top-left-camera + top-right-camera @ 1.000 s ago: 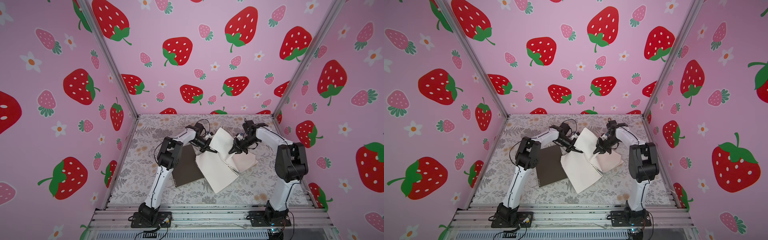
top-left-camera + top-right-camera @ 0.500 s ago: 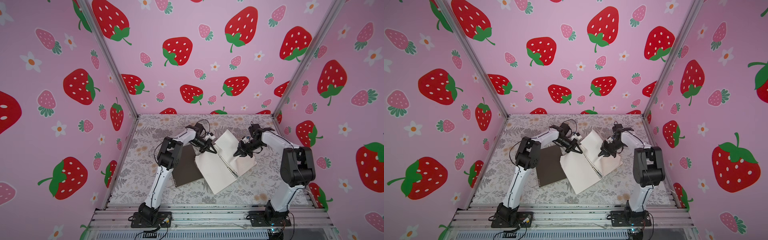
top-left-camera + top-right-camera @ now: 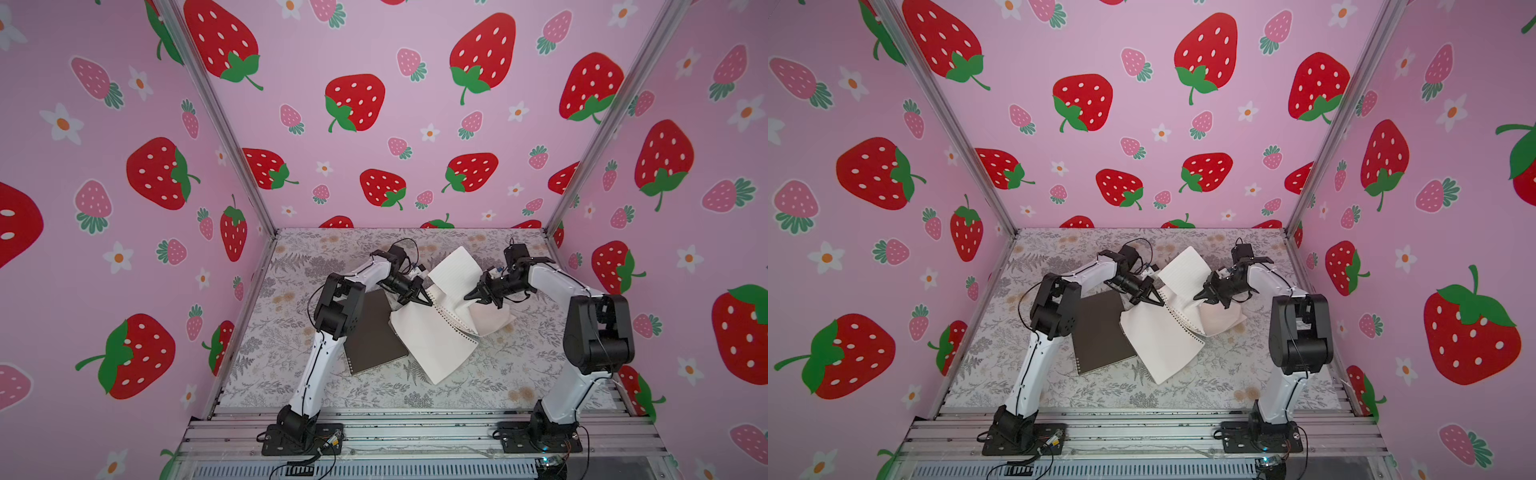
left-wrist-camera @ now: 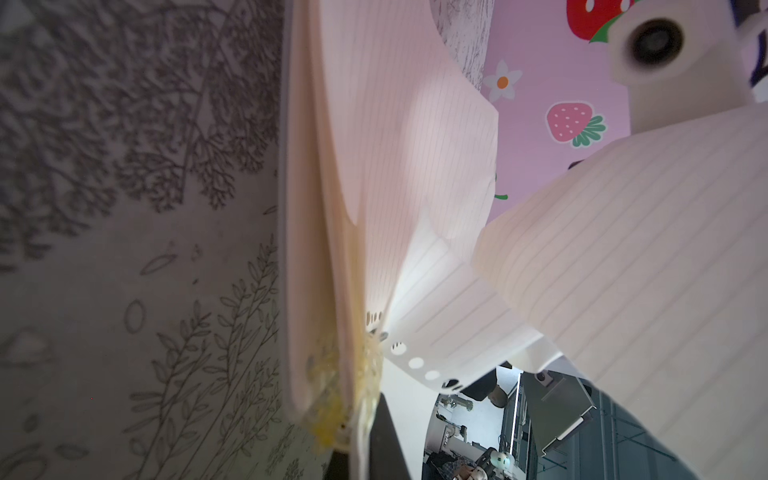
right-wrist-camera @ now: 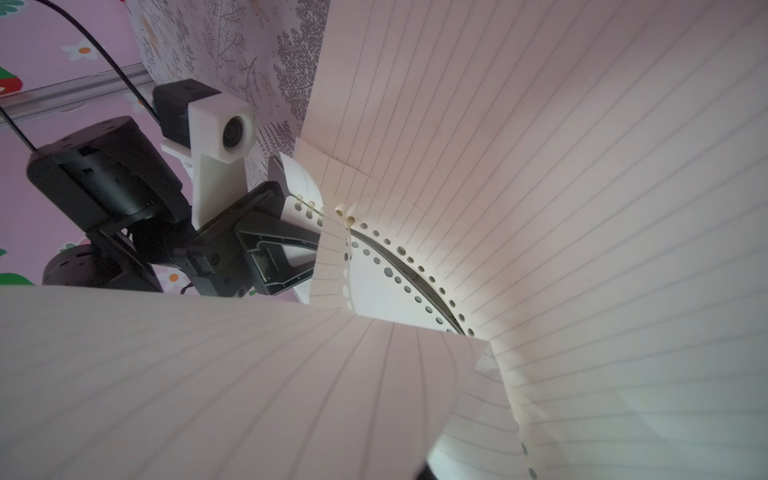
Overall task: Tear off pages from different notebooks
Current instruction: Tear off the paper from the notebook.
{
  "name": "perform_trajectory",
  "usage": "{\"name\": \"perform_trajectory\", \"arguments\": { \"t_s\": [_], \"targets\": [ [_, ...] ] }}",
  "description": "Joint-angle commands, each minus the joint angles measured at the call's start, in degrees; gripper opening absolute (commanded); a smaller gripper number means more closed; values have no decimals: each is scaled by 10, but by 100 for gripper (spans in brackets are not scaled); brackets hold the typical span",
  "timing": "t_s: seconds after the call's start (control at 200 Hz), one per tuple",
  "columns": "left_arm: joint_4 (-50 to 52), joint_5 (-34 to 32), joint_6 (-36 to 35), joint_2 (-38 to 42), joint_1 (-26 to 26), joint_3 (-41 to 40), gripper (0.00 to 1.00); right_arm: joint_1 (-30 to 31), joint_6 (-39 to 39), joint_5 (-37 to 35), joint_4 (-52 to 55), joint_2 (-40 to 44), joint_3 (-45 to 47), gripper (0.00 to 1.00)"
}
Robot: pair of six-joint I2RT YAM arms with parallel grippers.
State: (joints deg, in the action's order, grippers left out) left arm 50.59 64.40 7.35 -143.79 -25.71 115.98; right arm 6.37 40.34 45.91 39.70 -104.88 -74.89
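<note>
Strawberry-print walls (image 3: 374,62) all round, floral table (image 3: 291,374) underneath, and the two arms face each other over the middle of it. Dark notebook (image 3: 374,332) lies shut beside the left arm, and the cream notebook (image 3: 432,345) lies open just beside it, its flat pages overlapping the dark one's edge. Left gripper (image 3: 426,301) is clamped down at the far end of the open book's spiral edge; the wrist view shows the stack pinched right by the punched holes. Right gripper (image 3: 469,296) is closed tight on a lined page (image 3: 455,272), and that sheet is up off the book, bowed, tilting toward the back wall. Its hole-punched edge curls down by the spiral. Whether it is fully free of the binding, I can't tell.
</note>
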Motion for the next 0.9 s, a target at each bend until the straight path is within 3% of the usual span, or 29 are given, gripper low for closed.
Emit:
{"name": "perform_trajectory", "arguments": {
  "t_s": [0.0, 0.375, 0.575, 0.895],
  "targets": [
    [34, 6, -21, -7, -12, 4, 0, -4, 43, 52, -100, -11, -37, 0],
    [33, 4, -20, -7, -13, 6, 0, 4, 49, 70, -109, -36, -46, 0],
    [35, -2, -22, -7, -13, 6, 0, 6, 114, 94, -199, -42, -46, 0],
    [41, -6, -28, -5, -14, 4, 0, 15, 81, 75, -160, -71, -88, 0]
  ]
}}
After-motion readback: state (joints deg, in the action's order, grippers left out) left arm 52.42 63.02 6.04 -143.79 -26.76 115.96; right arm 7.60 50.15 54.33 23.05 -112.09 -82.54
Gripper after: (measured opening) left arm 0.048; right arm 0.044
